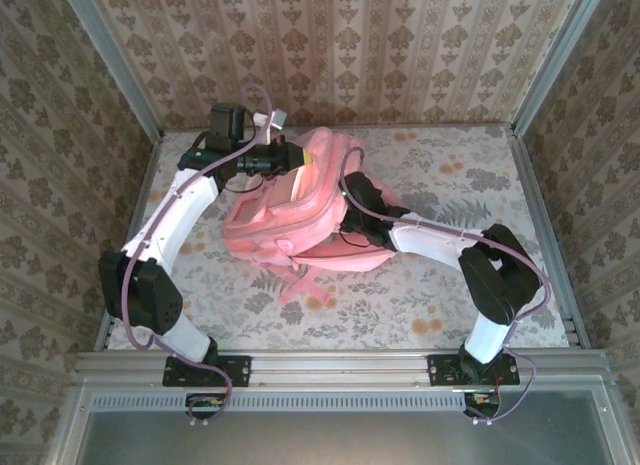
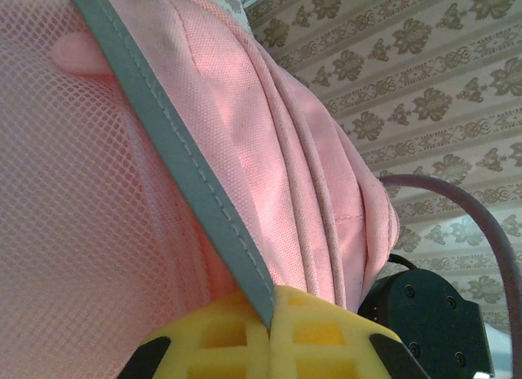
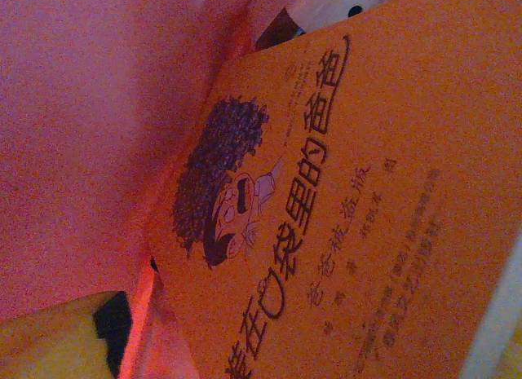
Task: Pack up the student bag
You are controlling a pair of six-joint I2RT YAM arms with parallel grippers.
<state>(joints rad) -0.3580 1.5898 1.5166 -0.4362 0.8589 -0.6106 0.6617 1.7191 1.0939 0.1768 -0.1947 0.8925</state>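
Here the student bag (image 1: 290,210) lies slumped toward the back of the floral bench (image 1: 420,295), its straps trailing toward the near edge. The left gripper (image 1: 303,158) is at the bag's far top edge, its yellow fingers (image 2: 326,338) pinched tight on a grey trim (image 2: 163,143) that runs between pink mesh and pink fabric. The right gripper (image 1: 348,197) reaches into the bag's opening from the right side. Its wrist view shows an orange book (image 3: 367,191) with a curly-haired cartoon figure lying inside against the pink lining. One yellow finger (image 3: 49,342) sits beside the book; that gripper is open, not gripping it.
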